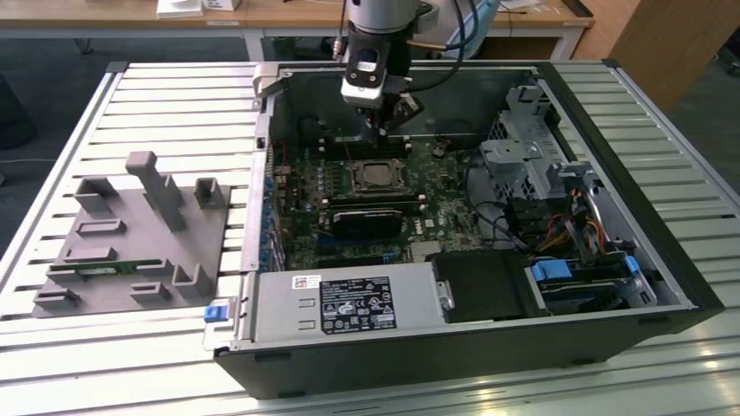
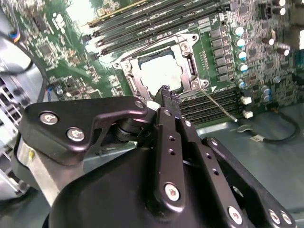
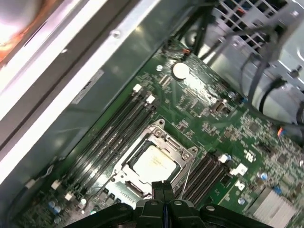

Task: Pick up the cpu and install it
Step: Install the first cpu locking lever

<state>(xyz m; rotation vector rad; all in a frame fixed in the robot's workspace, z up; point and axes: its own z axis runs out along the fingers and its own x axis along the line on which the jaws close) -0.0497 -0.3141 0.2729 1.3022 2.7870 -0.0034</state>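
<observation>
The cpu lies flat in the metal socket frame on the green motherboard inside the open computer case. Its silver top also shows in both wrist views. The socket's load frame sits around it, with a thin wire lever sticking out beside it. My gripper hangs just above the board, a little behind the socket in the exterior view. Its black fingertips are pressed together with nothing between them, and their tip hovers over the chip's edge without holding it.
Memory slots flank the socket. A black block lies in front of it, then the grey power supply. Drive cage and cables fill the exterior view's right. A grey fixture with a green stick stands outside, left.
</observation>
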